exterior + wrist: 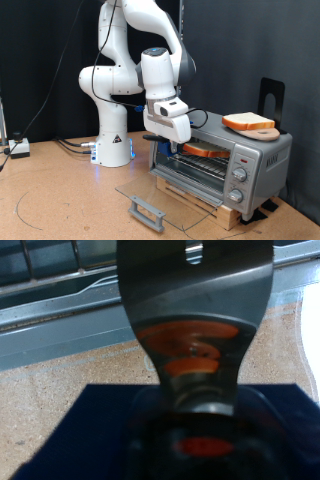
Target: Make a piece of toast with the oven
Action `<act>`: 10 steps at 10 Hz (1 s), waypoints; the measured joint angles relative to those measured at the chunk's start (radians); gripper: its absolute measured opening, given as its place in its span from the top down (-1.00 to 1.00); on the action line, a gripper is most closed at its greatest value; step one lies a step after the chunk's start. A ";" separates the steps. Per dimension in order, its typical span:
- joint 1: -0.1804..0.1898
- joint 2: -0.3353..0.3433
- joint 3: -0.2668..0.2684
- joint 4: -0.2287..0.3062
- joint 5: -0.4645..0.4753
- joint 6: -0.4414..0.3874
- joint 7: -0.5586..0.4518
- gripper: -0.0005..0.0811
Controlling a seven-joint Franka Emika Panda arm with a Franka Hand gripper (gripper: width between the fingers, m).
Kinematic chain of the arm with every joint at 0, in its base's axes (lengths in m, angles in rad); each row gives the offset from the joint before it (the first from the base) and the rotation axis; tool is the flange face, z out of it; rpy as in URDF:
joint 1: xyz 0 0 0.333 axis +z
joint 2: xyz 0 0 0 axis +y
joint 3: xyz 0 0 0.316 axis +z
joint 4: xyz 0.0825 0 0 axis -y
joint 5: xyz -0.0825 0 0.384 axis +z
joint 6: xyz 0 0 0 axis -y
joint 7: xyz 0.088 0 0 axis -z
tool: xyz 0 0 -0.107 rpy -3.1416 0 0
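Observation:
The silver oven [255, 160] stands at the exterior view's right with its glass door [165, 195] folded down flat. A slice of toast [205, 152] lies on a spatula above the wire rack just inside the opening. My gripper [172, 142] hangs at the mouth of the oven, at the near edge of that slice; whether it touches it does not show. A second slice [248, 122] rests on a wooden board on the oven's top. The wrist view is blurred: a grey metal shape [195, 300] with orange patches [190, 350] fills the middle.
The door's handle [147, 212] juts out over the tan table towards the exterior view's bottom. The robot's white base [112, 140] stands left of the oven, with cables [70, 145] and a small box [18, 148] further left. A black stand [272, 95] rises behind the oven.

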 joint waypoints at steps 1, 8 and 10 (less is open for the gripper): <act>-0.006 0.000 0.000 -0.001 -0.006 0.006 0.004 0.02; -0.170 0.000 -0.119 0.034 -0.060 -0.057 -0.057 0.02; -0.216 0.001 -0.166 0.044 -0.070 -0.110 -0.073 0.02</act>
